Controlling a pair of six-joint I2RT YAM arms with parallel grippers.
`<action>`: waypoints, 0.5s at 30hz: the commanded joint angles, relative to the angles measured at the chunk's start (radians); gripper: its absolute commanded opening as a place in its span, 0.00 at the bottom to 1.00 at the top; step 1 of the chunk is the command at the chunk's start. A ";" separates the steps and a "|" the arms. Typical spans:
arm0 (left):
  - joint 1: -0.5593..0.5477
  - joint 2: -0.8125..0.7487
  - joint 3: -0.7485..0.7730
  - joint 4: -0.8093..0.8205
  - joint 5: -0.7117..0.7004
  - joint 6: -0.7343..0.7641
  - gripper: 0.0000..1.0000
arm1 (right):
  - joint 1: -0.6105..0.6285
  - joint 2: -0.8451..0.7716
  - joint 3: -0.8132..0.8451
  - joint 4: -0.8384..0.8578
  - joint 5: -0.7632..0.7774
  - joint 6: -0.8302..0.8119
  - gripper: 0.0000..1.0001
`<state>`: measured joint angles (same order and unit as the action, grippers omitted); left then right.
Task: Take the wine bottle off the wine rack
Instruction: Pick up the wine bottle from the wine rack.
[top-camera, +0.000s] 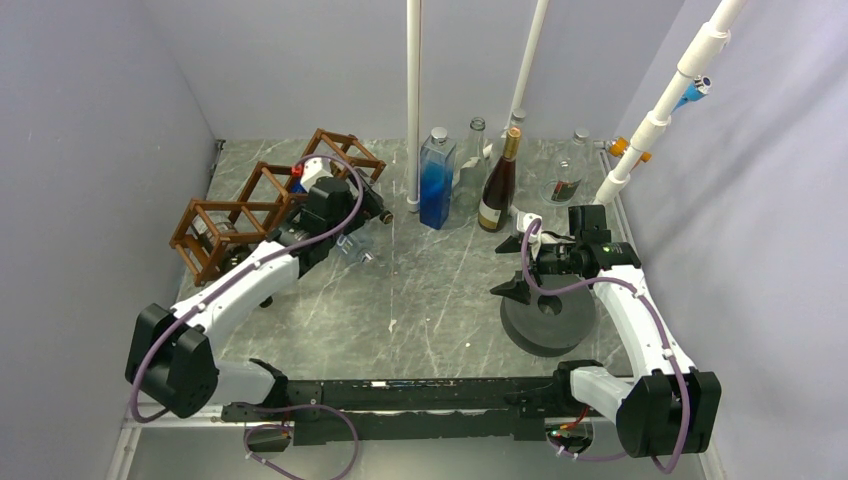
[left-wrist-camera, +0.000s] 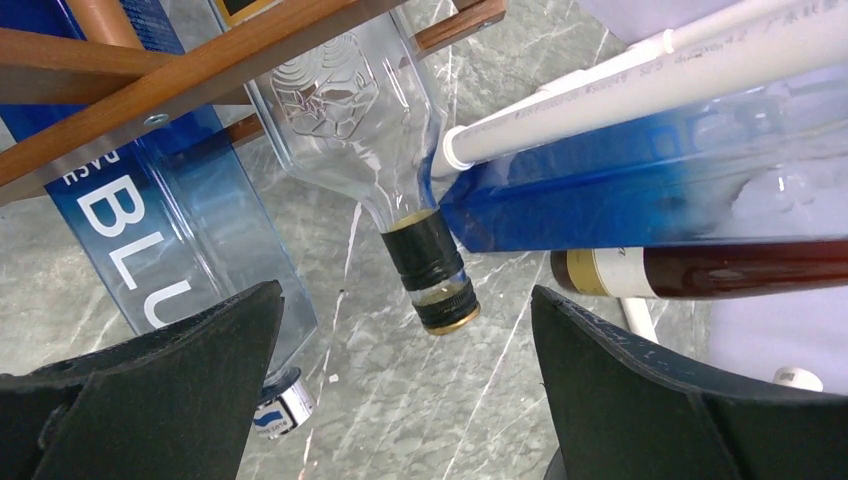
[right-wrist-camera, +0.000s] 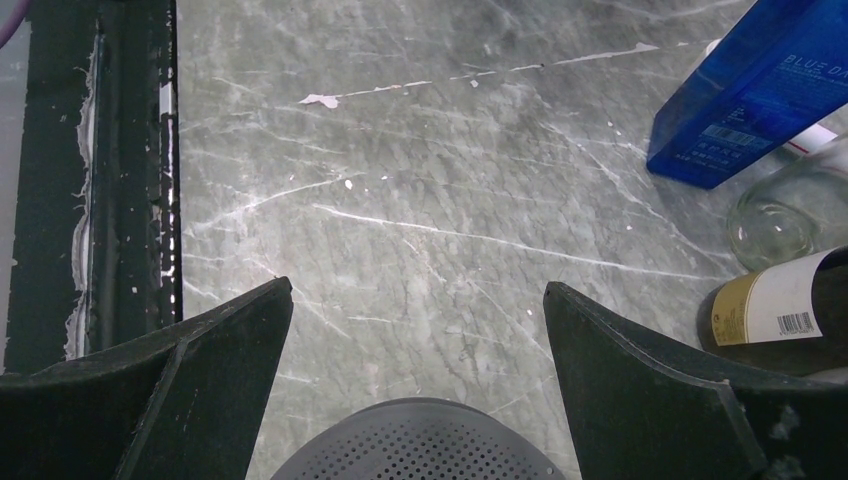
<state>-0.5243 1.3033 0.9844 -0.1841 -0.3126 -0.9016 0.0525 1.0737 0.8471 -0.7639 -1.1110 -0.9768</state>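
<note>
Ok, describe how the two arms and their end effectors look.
Both the left arm and right arm have white links with black joint housings and black bases. A purple cable runs along each. The left end effector and right end effector carry broad black wedge-shaped fingers.

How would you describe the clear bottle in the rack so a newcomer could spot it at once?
Find the brown wooden wine rack on the left of the table. A clear bottle pokes out of it neck-first, before the left gripper. Unlike the blue bottle beside it, it is colourless, with a black neck band and gold cap.
</note>
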 joint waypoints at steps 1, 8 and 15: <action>0.013 0.032 0.055 0.066 -0.032 -0.046 1.00 | -0.006 -0.001 0.021 -0.012 -0.045 -0.032 1.00; 0.027 0.087 0.064 0.108 -0.071 -0.081 0.99 | -0.006 0.003 0.021 -0.017 -0.043 -0.038 1.00; 0.033 0.153 0.096 0.108 -0.119 -0.122 1.00 | -0.006 0.005 0.021 -0.018 -0.042 -0.041 1.00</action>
<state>-0.4973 1.4368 1.0378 -0.1169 -0.3794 -0.9741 0.0509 1.0752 0.8471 -0.7780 -1.1110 -0.9878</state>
